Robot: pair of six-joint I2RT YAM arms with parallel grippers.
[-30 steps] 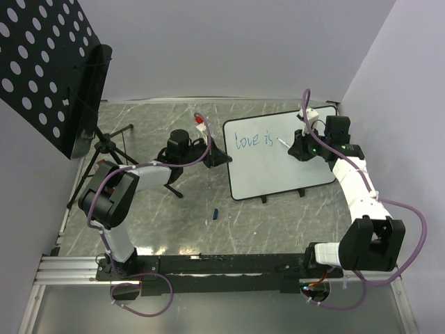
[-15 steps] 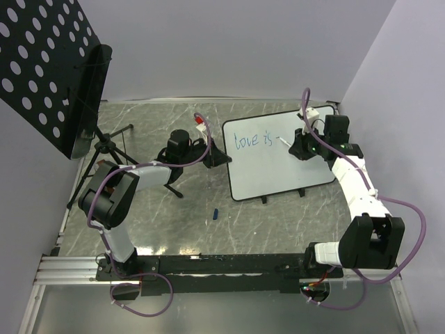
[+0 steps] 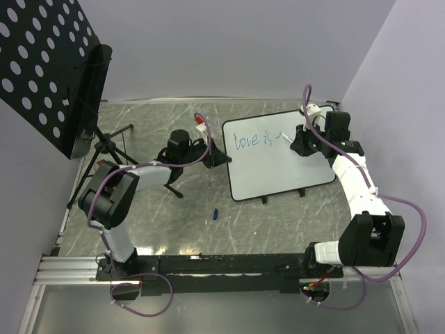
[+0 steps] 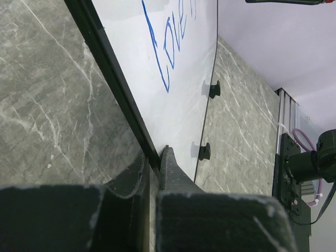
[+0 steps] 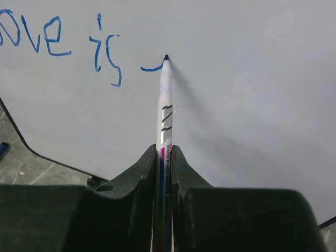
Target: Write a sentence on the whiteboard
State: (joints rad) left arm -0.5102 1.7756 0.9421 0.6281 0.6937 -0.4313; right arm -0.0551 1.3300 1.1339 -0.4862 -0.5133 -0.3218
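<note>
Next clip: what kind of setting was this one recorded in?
Probably a lab robot cell, not a home or office: plain walls box in a marble-patterned tabletop, two arms are bolted to an aluminium rail, and a perforated black panel stands at the left.

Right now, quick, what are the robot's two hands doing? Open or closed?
Left gripper: closed, pinching the whiteboard by its rim.
Right gripper: closed, holding the marker.

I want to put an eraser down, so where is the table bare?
Bare: the strip between the whiteboard and the base rail, and beyond the left gripper to the back wall. Crowded: around the stand legs and the right gripper.
</note>
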